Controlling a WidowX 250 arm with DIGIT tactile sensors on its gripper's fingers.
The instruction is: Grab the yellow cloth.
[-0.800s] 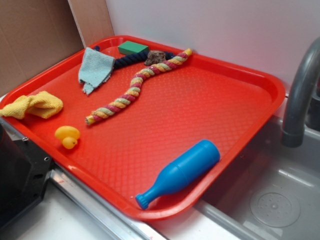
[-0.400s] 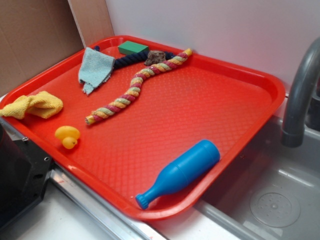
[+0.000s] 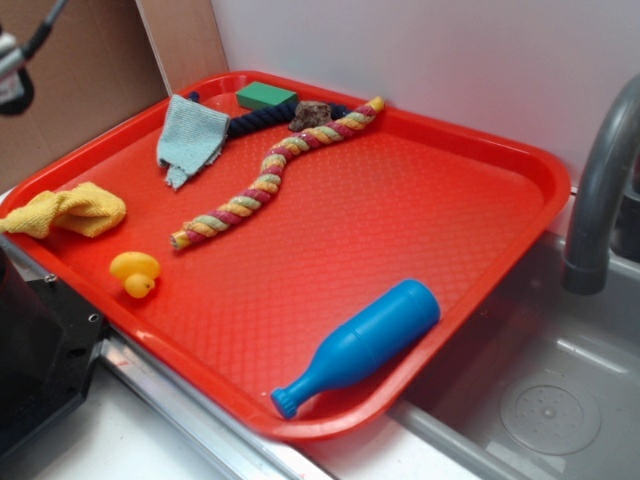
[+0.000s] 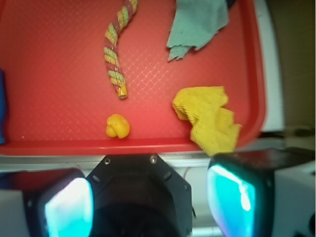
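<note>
Lying crumpled — yellow cloth (image 4: 207, 118), long axis across tray (image 4: 59, 59) rim | tool (image 4: 148, 200) open

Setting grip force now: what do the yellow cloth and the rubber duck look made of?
Yellow cloth: soft ribbed terry-like fabric, matte, crumpled in folds, one end draped over the tray rim. Rubber duck: smooth moulded rubber or plastic, probably; slight sheen.

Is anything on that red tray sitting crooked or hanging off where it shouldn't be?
Yes, the yellow cloth is crumpled and one end drapes over the rim of the red tray, past its edge. The pale blue cloth is also rumpled near the far rim. Nothing looks spilled or broken.
</note>
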